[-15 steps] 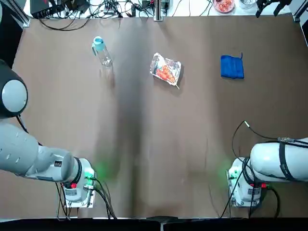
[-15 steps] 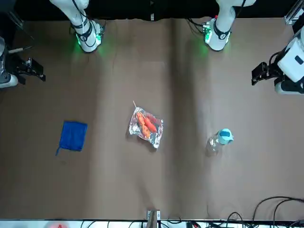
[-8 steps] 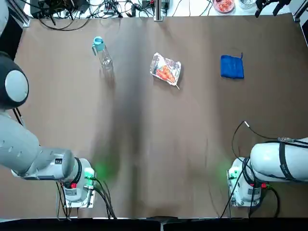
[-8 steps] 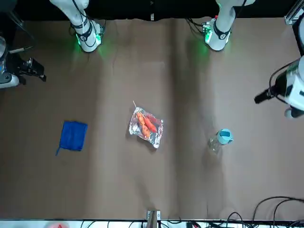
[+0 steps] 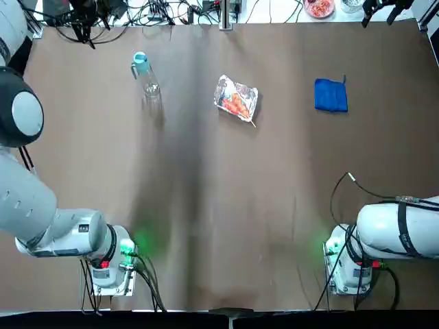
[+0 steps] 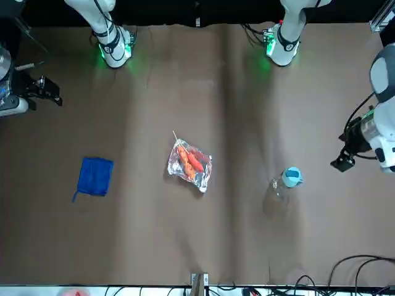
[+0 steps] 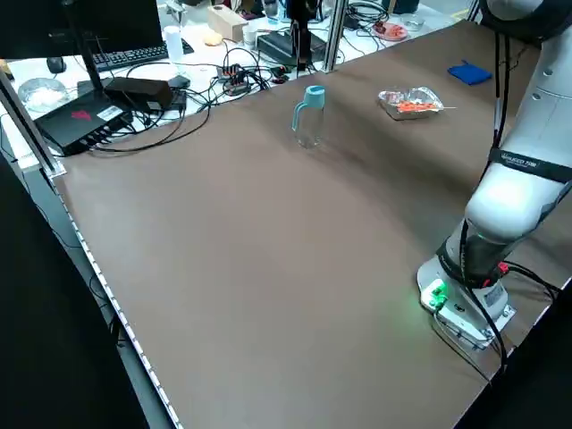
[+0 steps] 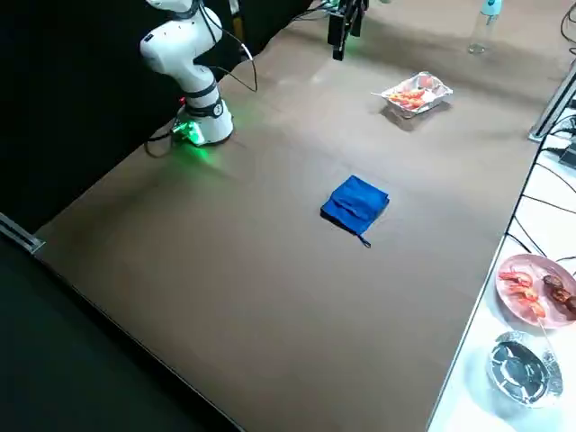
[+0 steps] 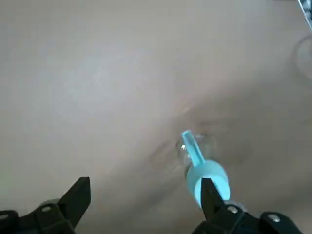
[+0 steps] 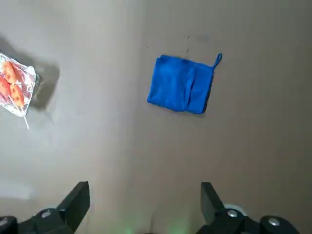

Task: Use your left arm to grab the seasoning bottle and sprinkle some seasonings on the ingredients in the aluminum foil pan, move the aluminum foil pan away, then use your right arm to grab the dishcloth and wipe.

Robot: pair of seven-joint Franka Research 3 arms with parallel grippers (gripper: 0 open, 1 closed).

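Bottle first: the seasoning bottle (image 5: 144, 73) stands upright on the desk (image 5: 219, 205) toward its far left, well apart from the aluminum foil pan (image 5: 236, 98) at the far middle and the dishcloth (image 5: 330, 94) farther right. I judge the bottle light, stiff and a bit slick, being slim clear plastic with a light blue cap, so it may tip if I bump it. I would take it across the clear body just below the cap, squeezing gently, since a low grip leaves little room and a cap grip could twist.

The pan, holding the orange-red ingredients (image 5: 235, 104) with a thin skewer poking out, looks flimsy and easily crushed; its rim is the place to hold or push.

My left claw (image 9: 144, 202) hangs above the desk near its far left edge, aimed downward, and its wrist view shows both fingers spread wide with nothing between them and the bottle close by one finger. The left arm (image 5: 27, 199) reaches forward along the desk's left side.

My right claw (image 10: 144, 202) is likewise released and empty, hovering high over the far right of the desk and looking down on the dishcloth, which lies flat and soft
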